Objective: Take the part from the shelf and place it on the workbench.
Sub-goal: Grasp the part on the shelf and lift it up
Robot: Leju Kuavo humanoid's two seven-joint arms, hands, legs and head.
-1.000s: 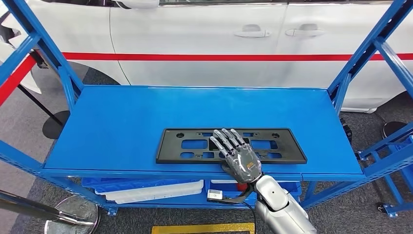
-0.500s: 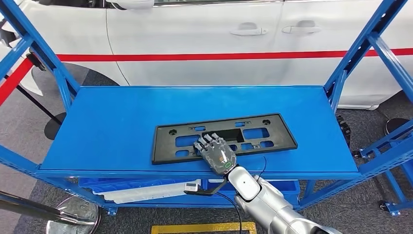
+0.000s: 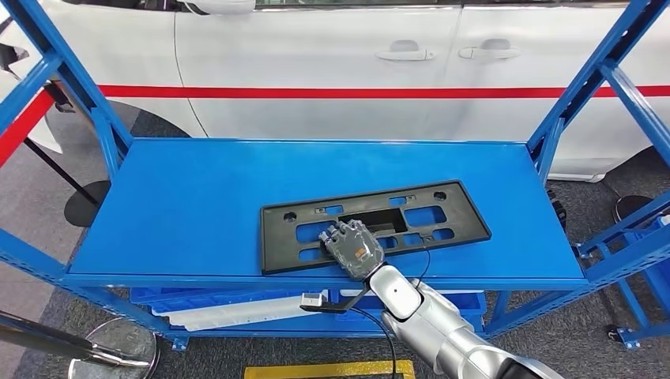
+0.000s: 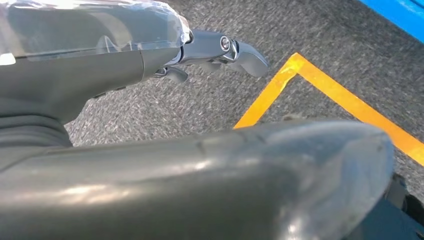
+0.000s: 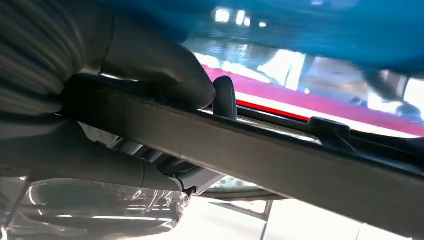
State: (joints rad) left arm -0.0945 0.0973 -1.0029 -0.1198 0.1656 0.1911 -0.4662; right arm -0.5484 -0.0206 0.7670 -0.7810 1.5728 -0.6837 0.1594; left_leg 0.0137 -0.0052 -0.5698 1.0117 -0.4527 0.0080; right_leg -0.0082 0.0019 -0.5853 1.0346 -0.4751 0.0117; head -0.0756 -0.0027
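Observation:
The part [image 3: 442,217] is a long black plastic frame with cut-outs, lying askew on the blue shelf top [image 3: 197,197], its right end swung farther from me. My right hand [image 3: 353,246] grips its near edge left of the middle, fingers curled over the top. In the right wrist view the thumb [image 5: 165,70] and a dark finger clamp the part's black edge [image 5: 280,155]. My left hand [image 4: 150,150] hangs over grey carpet with its fingers [image 4: 220,47] apart, holding nothing.
A white car [image 3: 316,71] behind a red barrier belt stands close behind the shelf. Blue slanted uprights [image 3: 585,87] frame both ends. A lower shelf holds a bin with white parts [image 3: 237,308]. Yellow floor tape [image 3: 328,369] and a round stand base [image 3: 111,347] lie below.
My right hand, flat on the part a second ago, has curled its fingers onto the near edge. The part has turned, its right end moving away from me.

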